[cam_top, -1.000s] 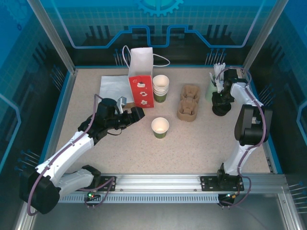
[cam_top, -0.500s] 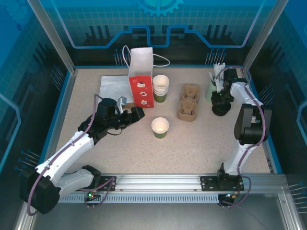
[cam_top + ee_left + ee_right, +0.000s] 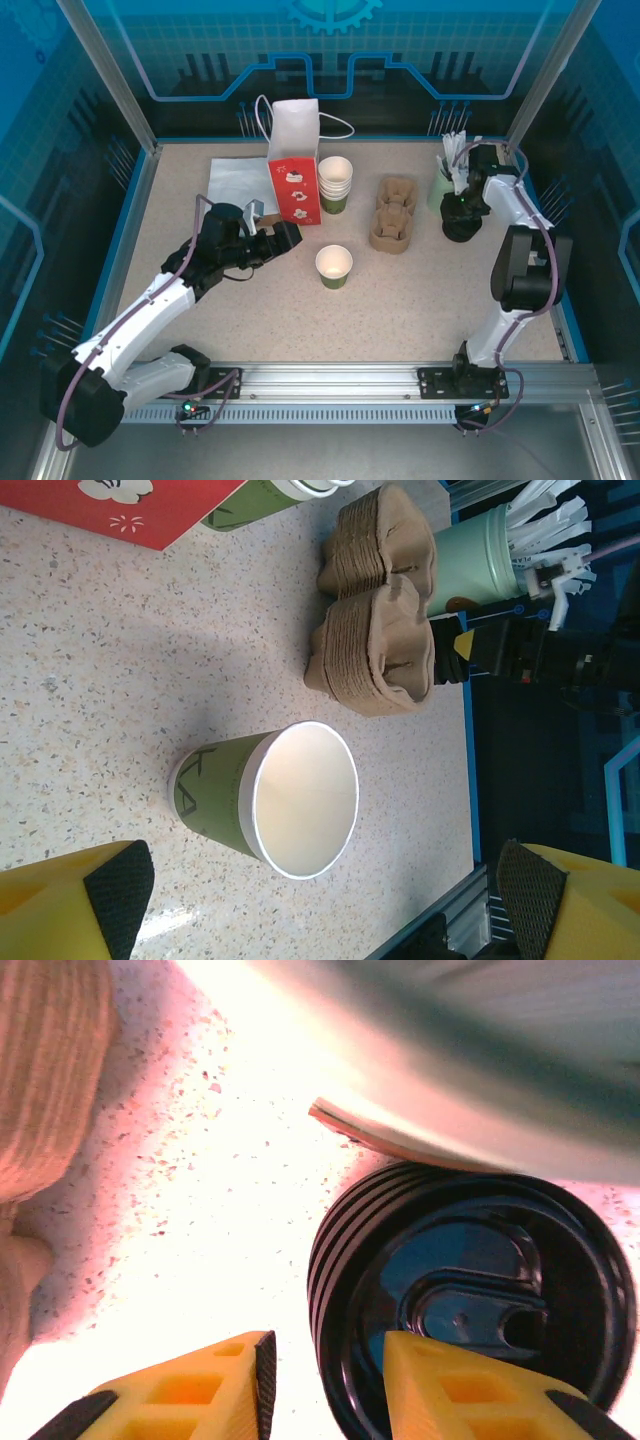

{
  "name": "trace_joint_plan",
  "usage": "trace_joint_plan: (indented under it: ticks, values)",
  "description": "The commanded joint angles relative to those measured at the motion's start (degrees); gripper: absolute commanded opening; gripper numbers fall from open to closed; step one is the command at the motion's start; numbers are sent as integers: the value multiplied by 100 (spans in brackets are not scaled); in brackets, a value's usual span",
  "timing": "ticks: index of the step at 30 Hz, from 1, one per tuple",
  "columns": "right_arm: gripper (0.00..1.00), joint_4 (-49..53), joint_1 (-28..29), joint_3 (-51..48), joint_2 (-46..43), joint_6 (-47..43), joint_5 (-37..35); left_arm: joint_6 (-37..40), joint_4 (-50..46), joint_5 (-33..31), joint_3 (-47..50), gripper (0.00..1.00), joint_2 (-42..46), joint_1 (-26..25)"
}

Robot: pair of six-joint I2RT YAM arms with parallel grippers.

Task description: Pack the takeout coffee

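The left hand (image 3: 322, 885) gapes wide at the cup (image 3: 290, 810); the right hand (image 3: 330, 1380), narrowly parted astride the lid stack (image 3: 470, 1290) near the counter's (image 3: 400, 290) right edge, should pinch one lid only.

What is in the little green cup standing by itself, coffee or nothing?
Nothing. The cup stands upright with no lid, and its white inside is bare all the way down.
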State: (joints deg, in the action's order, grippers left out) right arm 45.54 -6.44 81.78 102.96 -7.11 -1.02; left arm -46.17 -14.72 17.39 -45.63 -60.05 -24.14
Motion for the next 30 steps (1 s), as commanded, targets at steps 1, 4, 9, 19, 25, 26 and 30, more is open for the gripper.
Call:
trace_joint_plan:
  ticks: [1, 4, 9, 19, 25, 26, 30]
  values:
    - [38, 113, -108, -56, -547, 118, 128, 158, -89, -78, -155, 93, 11, -36]
    - [40, 131, -116, -116, -864, 163, 137, 148, -92, -103, -115, 92, 68, -29]
    - [43, 49, -372, -307, -1591, 430, 547, 174, -159, -148, -106, 93, 142, -31]
    - [49, -267, -2079, -887, -2689, 1441, 1892, 197, -215, -252, -142, 93, 229, -29]
    - [46, -379, -2564, -1014, -1907, 2020, 2376, 220, -242, -269, -184, 93, 248, -36]
    - [45, -459, -2564, -1016, -1739, 2115, 2445, 220, -249, -270, -184, 93, 253, -32]
    - [43, -802, -2564, -949, -1027, 2488, 2792, 223, -268, -272, -177, 93, 275, -30]
